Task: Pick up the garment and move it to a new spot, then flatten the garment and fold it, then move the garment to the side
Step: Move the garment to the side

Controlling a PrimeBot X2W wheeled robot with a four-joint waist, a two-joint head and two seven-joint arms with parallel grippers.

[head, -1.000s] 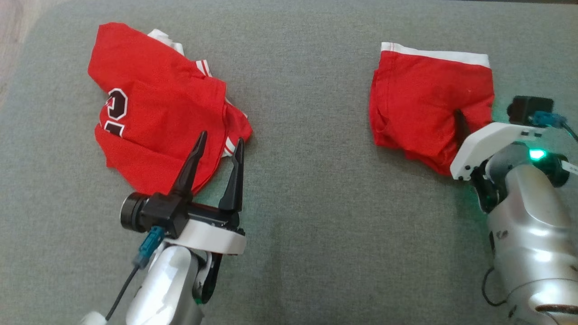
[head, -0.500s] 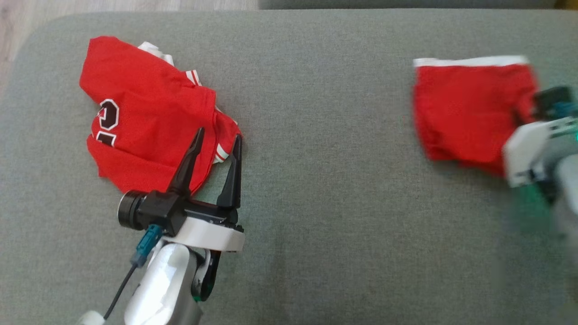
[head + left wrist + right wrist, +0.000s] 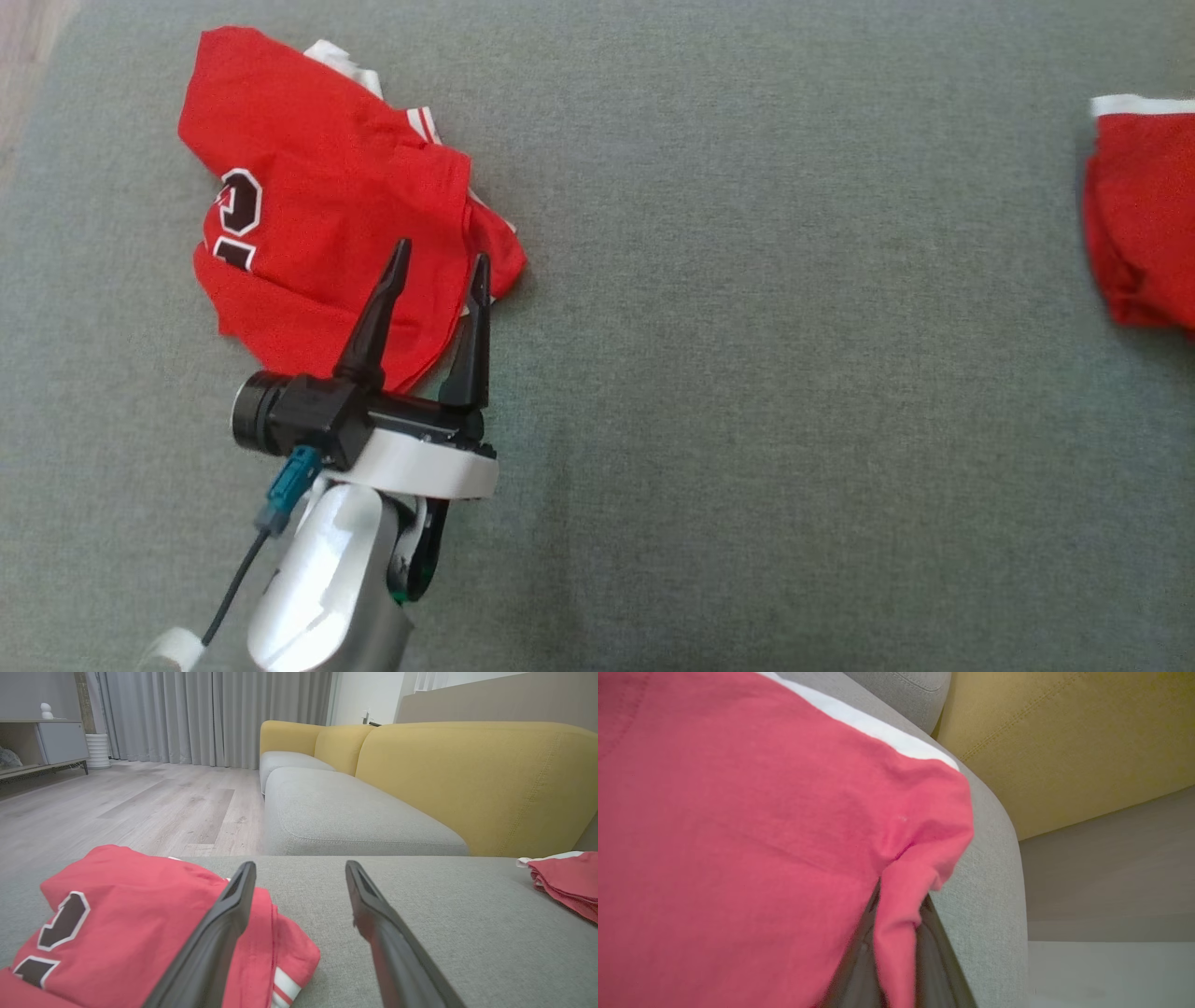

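Note:
A folded red garment (image 3: 1144,215) with a white band lies at the right edge of the head view, cut off by the frame. In the right wrist view my right gripper (image 3: 899,914) is shut on a corner fold of this garment (image 3: 738,835), close to the cushion's edge. A second, crumpled red jersey (image 3: 308,187) with a black-and-white number lies at the far left. My left gripper (image 3: 442,252) stands open over the jersey's near right edge, holding nothing. The left wrist view has the left gripper (image 3: 301,865) open beside the jersey (image 3: 131,905), with the folded garment (image 3: 565,877) far right.
Everything rests on a grey-green cushion (image 3: 747,373), whose rounded edge (image 3: 994,882) drops off beside the held garment. A yellow sofa back (image 3: 467,774) and another grey seat (image 3: 336,812) stand beyond. Wood floor (image 3: 140,807) lies to the left.
My right gripper has shut on the folded garment and carried it rightward towards the cushion's edge; the right arm has left the head view. The camera shifted. The left gripper stayed open by the jersey.

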